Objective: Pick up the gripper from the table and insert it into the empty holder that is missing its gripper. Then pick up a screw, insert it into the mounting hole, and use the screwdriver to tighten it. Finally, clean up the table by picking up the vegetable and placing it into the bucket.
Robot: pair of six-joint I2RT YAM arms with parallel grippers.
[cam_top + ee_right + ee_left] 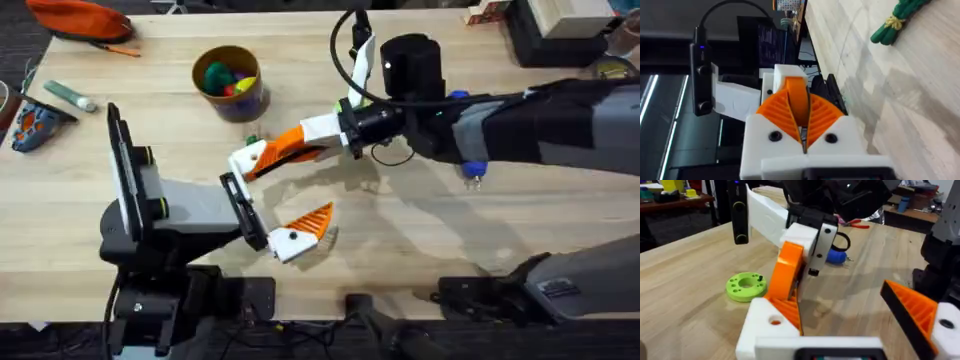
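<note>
Bright even light from above, soft shadows on the table (420,220), wrist views blurred near the lens, background dim.

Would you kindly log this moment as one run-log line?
phase: insertion | right end effector: shut on gripper, at holder | left end effector: open | vegetable: on table, outside bucket
</note>
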